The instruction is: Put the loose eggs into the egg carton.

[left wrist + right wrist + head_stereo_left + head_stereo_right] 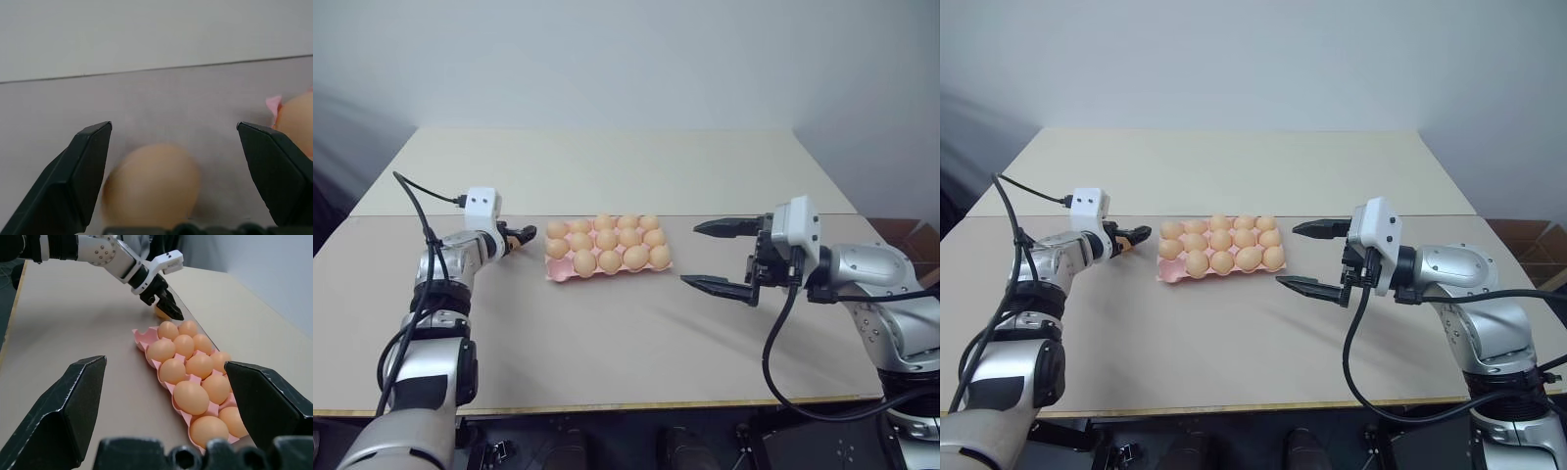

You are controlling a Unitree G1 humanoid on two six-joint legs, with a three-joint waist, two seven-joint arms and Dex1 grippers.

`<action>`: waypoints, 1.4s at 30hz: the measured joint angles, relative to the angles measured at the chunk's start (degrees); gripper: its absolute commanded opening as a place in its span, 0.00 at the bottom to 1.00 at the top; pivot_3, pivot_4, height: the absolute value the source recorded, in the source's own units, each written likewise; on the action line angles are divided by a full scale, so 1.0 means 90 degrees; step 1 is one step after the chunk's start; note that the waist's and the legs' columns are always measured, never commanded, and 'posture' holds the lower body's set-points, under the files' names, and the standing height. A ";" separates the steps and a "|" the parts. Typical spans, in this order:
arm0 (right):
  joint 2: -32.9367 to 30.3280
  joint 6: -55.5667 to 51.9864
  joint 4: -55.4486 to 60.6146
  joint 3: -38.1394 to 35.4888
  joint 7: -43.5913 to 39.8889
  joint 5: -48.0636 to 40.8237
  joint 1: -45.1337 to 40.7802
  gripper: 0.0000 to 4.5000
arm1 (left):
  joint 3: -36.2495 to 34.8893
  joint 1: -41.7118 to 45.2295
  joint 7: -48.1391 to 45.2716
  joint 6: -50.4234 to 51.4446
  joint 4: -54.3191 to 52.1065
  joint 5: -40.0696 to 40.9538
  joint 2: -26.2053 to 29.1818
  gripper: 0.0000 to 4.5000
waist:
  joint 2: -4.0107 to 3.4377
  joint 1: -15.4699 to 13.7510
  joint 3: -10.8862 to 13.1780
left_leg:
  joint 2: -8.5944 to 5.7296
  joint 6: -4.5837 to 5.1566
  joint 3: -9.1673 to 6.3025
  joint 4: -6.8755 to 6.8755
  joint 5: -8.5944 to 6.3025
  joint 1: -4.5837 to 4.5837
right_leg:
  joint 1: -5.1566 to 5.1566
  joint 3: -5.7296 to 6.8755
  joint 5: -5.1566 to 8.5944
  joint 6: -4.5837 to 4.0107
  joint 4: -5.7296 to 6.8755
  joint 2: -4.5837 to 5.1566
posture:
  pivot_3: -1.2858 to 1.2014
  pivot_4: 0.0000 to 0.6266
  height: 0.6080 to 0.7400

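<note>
My right gripper hangs nearest to me, over bare table, with its two fingers spread wide and nothing in them. It points across toward the carton, which sits in the middle of the table a bit farther out. The carton is a low pink tray, and I count fourteen eggs sitting in its cups. One cup at the near left corner looks free, though I can't be sure from here. Just past the carton's left end is my left gripper, low over the table, fingers open and not squeezing anything. One loose egg lies on the table right between those fingers, close to the carton's end. I think this egg is light and smooth, so it could slip or roll away if I bump it. It may also crack if I pinch too hard. The best place to hold it looks like its fat middle, one finger on each side, with a soft squeeze. Then I would lift it slowly and set it down in the free cup.
</note>
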State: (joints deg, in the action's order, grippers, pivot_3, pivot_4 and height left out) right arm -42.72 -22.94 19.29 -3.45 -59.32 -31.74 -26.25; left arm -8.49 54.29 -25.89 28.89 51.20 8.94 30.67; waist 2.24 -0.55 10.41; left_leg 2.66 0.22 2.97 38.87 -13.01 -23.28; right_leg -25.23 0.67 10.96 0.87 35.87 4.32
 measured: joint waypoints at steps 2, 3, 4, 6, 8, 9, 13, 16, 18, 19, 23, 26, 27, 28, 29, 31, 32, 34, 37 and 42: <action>0.0000 0.0000 0.0000 0.0000 0.0032 0.0000 0.0000 1.00 | 0.0042 0.0044 0.0035 0.0047 0.0124 -0.0073 -0.0016 0.79 | 0.0000 -0.0002 0.0000 | 0.0000 0.0000 0.0000 0.0000 0.0000 0.0000 | 0.0000 0.0001 0.0000 0.0001 0.0001 0.0000 | 0.52 0.24 1.00; 0.0000 0.0000 0.0000 0.0000 0.0041 0.0000 0.0000 1.00 | 0.0046 0.0052 0.0048 0.0053 0.0137 -0.0085 -0.0021 0.72 | 0.0000 -0.0002 0.0000 | 0.0000 0.0000 0.0000 0.0001 0.0000 0.0000 | 0.0000 0.0000 0.0000 0.0001 0.0000 0.0000 | 0.52 0.24 1.00; 0.0000 0.0000 0.0000 0.0000 0.0056 0.0001 0.0000 1.00 | 0.0045 0.0078 0.0072 0.0057 0.0164 -0.0097 -0.0025 0.66 | 0.0000 -0.0002 0.0000 | 0.0000 0.0000 0.0000 0.0001 0.0000 0.0000 | 0.0000 0.0000 0.0000 0.0001 0.0001 0.0000 | 0.52 0.24 1.00; 0.0000 0.0000 0.0000 0.0000 0.0089 0.0001 -0.0001 1.00 | 0.0039 0.0128 0.0100 0.0063 0.0187 -0.0111 -0.0025 0.51 | 0.0000 -0.0002 0.0000 | 0.0000 0.0000 0.0000 0.0000 0.0000 0.0000 | 0.0000 0.0000 0.0000 0.0001 0.0001 0.0001 | 0.52 0.24 1.00; 0.0000 0.0000 0.0000 0.0000 0.0111 0.0005 -0.0001 1.00 | 0.0030 0.0152 0.0140 0.0063 0.0194 -0.0112 -0.0025 0.43 | 0.0000 0.0000 0.0000 | 0.0000 0.0000 0.0000 0.0000 0.0000 0.0000 | 0.0000 0.0000 0.0000 0.0001 0.0001 0.0001 | 0.52 0.24 1.00; 0.0000 0.0000 0.0000 0.0000 0.0125 0.0007 -0.0001 1.00 | 0.0025 0.0152 0.0158 0.0063 0.0194 -0.0112 -0.0025 0.43 | 0.0000 0.0002 0.0000 | 0.0000 0.0000 0.0000 0.0000 0.0000 0.0000 | 0.0000 0.0000 0.0000 0.0001 0.0001 0.0000 | 0.52 0.24 1.00; 0.0001 0.0000 -0.0001 0.0000 0.0208 0.0008 -0.0002 1.00 | 0.0012 0.0125 0.0100 0.0183 0.0076 -0.0108 0.0010 0.43 | 0.0000 0.0002 0.0000 | 0.0000 0.0000 0.0000 0.0001 0.0000 0.0000 | 0.0000 0.0000 0.0000 0.0001 0.0002 0.0000 | 0.52 0.24 1.00; 0.0001 0.0000 -0.0001 0.0000 0.0235 0.0009 -0.0002 1.00 | -0.0013 -0.0032 -0.0012 0.0394 -0.0556 -0.0055 0.0131 0.43 | 0.0000 0.0006 0.0000 | 0.0001 0.0000 0.0000 0.0000 0.0000 0.0000 | -0.0001 -0.0001 -0.0001 -0.0001 0.0001 0.0001 | 0.52 0.24 1.00; 0.0002 0.0000 0.0002 0.0002 0.0242 0.0009 -0.0004 1.00 | -0.0054 -0.0271 -0.0194 0.0648 -0.1287 0.0059 0.0276 0.43 | 0.0000 0.0019 0.0000 | 0.0001 0.0000 -0.0001 0.0000 0.0000 -0.0001 | -0.0001 -0.0002 -0.0002 -0.0003 0.0002 0.0001 | 0.52 0.24 1.00; 0.0001 0.0000 0.0014 -0.0001 0.0243 0.0008 0.0000 1.00 | -0.0080 -0.0437 -0.0335 0.0805 -0.1741 0.0165 0.0366 0.43 | 0.0000 0.0027 0.0000 | 0.0002 0.0000 0.0000 -0.0001 0.0000 -0.0001 | -0.0003 -0.0003 -0.0003 -0.0003 0.0002 0.0000 | 0.52 0.24 1.00; -0.0004 0.0000 0.0027 -0.0032 0.0262 0.0010 0.0059 1.00 | -0.0206 -0.1101 -0.1080 0.1317 -0.3470 0.0795 0.0612 0.43 | 0.0000 0.0045 0.0000 | 0.0003 0.0000 0.0000 0.0000 0.0000 0.0002 | -0.0002 -0.0005 -0.0004 -0.0006 0.0004 0.0002 | 0.52 0.24 1.00; -0.0001 0.0001 0.0051 -0.0031 0.0274 0.0010 0.0072 1.00 | -0.0162 -0.1699 -0.1689 0.1615 -0.4662 0.1224 0.0829 0.43 | 0.0000 0.0047 0.0000 | 0.0003 0.0000 0.0002 0.0000 0.0000 0.0006 | 0.0000 -0.0008 0.0000 -0.0001 0.0004 0.0001 | 0.52 0.24 1.00; 0.0000 0.0001 0.0046 -0.0034 0.0280 0.0011 0.0082 1.00 | -0.0105 -0.1942 -0.1950 0.1663 -0.5031 0.1362 0.0868 0.43 | 0.0000 0.0052 0.0000 | 0.0003 0.0000 0.0003 0.0000 0.0000 0.0009 | 0.0000 -0.0010 0.0001 0.0000 0.0006 0.0001 | 0.52 0.24 1.00; 0.0003 0.0001 0.0046 -0.0033 0.0283 0.0011 0.0083 1.00 | -0.0011 -0.2077 -0.2079 0.1686 -0.5238 0.1430 0.0870 0.43 | 0.0000 0.0046 0.0000 | 0.0004 0.0000 0.0002 0.0001 0.0000 0.0008 | 0.0000 -0.0008 0.0004 0.0004 0.0006 0.0000 | 0.52 0.24 1.00; 0.0003 0.0001 0.0046 -0.0033 0.0285 0.0011 0.0082 1.00 | 0.0068 -0.2157 -0.2139 0.1699 -0.5342 0.1466 0.0869 0.43 | 0.0000 0.0038 0.0000 | 0.0005 0.0000 0.0001 0.0002 0.0000 0.0010 | 0.0001 -0.0007 0.0009 0.0011 0.0008 -0.0001 | 0.52 0.24 1.00; 0.0017 0.0002 0.0047 -0.0032 0.0292 0.0011 0.0083 1.00 | 0.0211 -0.2305 -0.2238 0.1726 -0.5499 0.1495 0.0872 0.43 | 0.0000 0.0034 0.0000 | 0.0004 0.0000 0.0001 0.0002 0.0000 0.0011 | 0.0001 -0.0009 0.0013 0.0017 0.0009 -0.0002 | 0.52 0.24 1.00; 0.0024 0.0002 0.0048 -0.0032 0.0300 0.0011 0.0084 1.00 | 0.0260 -0.2381 -0.2310 0.1722 -0.5561 0.1512 0.0873 0.43 | 0.0000 0.0034 0.0000 | 0.0005 0.0000 0.0002 0.0001 0.0000 0.0010 | 0.0001 -0.0009 0.0013 0.0018 0.0007 -0.0002 | 0.52 0.24 1.00; 0.0035 0.0002 0.0050 -0.0033 0.0336 0.0011 0.0088 1.00 | 0.0412 -0.2457 -0.2366 0.1722 -0.5595 0.1510 0.0873 0.43 | -0.0001 0.0034 0.0000 | 0.0004 0.0000 0.0001 0.0001 0.0000 0.0008 | 0.0000 -0.0010 0.0012 0.0017 0.0005 -0.0002 | 0.52 0.24 1.00; 0.0038 0.0003 0.0057 -0.0033 0.0356 0.0011 0.0120 1.00 | 0.0593 -0.2480 -0.2362 0.1711 -0.5586 0.1456 0.0873 0.43 | 0.0000 0.0025 0.0000 | 0.0004 0.0000 0.0001 0.0001 0.0000 0.0006 | 0.0000 -0.0009 0.0012 0.0017 0.0003 -0.0002 | 0.52 0.24 1.00; 0.0040 0.0003 0.0082 -0.0033 0.0394 0.0011 0.0195 1.00 | 0.0684 -0.2480 -0.2364 0.1681 -0.5566 0.1398 0.0873 0.79 | 0.0000 0.0022 0.0000 | 0.0005 0.0001 0.0001 0.0001 0.0000 0.0008 | 0.0000 -0.0009 0.0013 0.0018 0.0004 -0.0003 | 0.52 0.24 1.00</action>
State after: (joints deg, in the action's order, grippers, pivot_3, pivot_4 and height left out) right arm -42.36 -22.91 20.03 -3.74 -55.77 -31.64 -24.49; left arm -2.34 31.97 -47.16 44.02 1.10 21.53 38.53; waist 2.24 -0.35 10.41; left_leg 2.70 0.22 2.98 38.87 -13.01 -23.21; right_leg -25.24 0.59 11.07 1.03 35.90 4.29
